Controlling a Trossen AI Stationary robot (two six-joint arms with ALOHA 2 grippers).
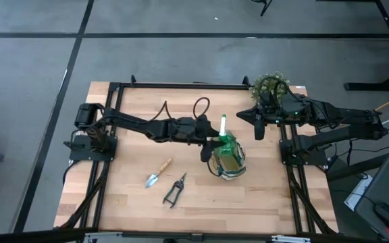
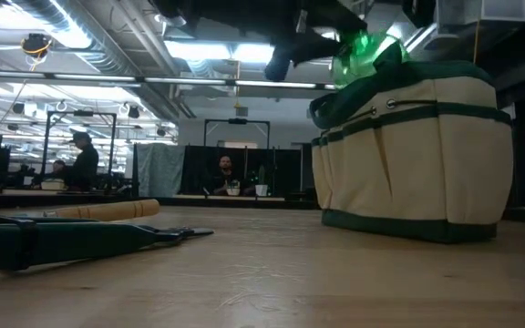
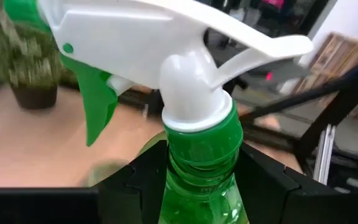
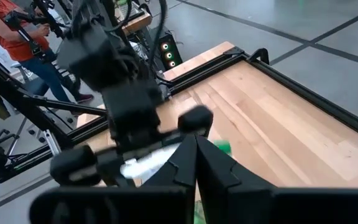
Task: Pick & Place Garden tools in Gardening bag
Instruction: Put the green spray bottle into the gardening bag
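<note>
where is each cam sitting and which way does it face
High: overhead, straight down; both arms, left gripper holding the spray bottle over the gardening bag.
Low: table height, level across; bag, an arm above it.
Left wrist: past its fingers clamping the bottle neck.
Right wrist: toward the left arm.
High and low share bag and bottle.

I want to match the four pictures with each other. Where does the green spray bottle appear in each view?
High view: the spray bottle is right of centre, over the gardening bag, held by the left gripper.
Low view: its green body shows at the top, above the bag.
Left wrist view: it fills the centre.
Right wrist view: only white and green blurs; I cannot be sure.
Shared landmark: the bag.
</note>
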